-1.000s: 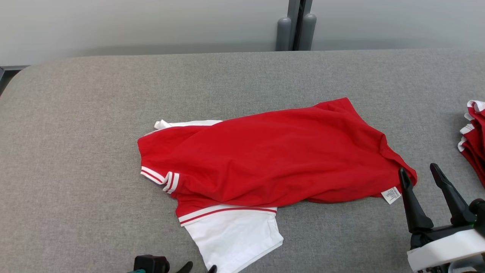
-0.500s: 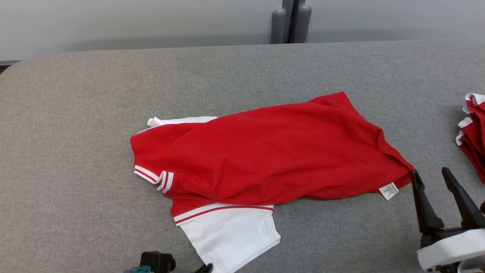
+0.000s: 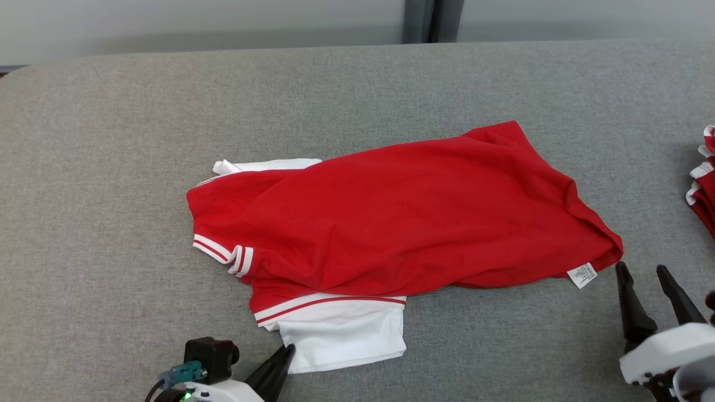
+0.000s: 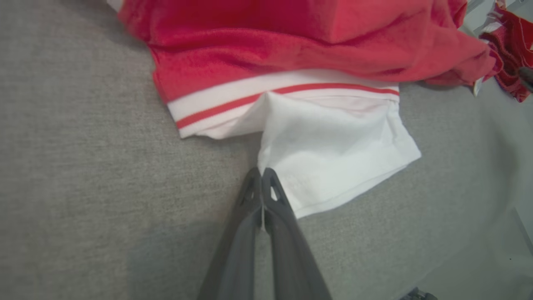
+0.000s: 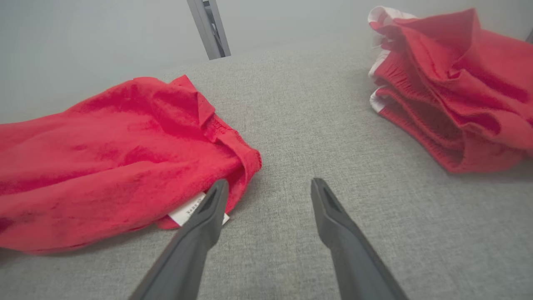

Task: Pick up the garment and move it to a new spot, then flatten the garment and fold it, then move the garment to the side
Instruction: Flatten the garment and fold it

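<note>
Pinching the white sleeve of the red garment, the left gripper sits at the head view's lower left.

In the left wrist view its fingers are pressed together at the sleeve's edge, a sliver of white cloth between them. The garment lies rumpled across the middle of the grey padded surface. At lower right, the right gripper has its fingers spread wide and holds nothing, just beside the garment's white label. More red-and-white garments lie at the right edge.
</note>
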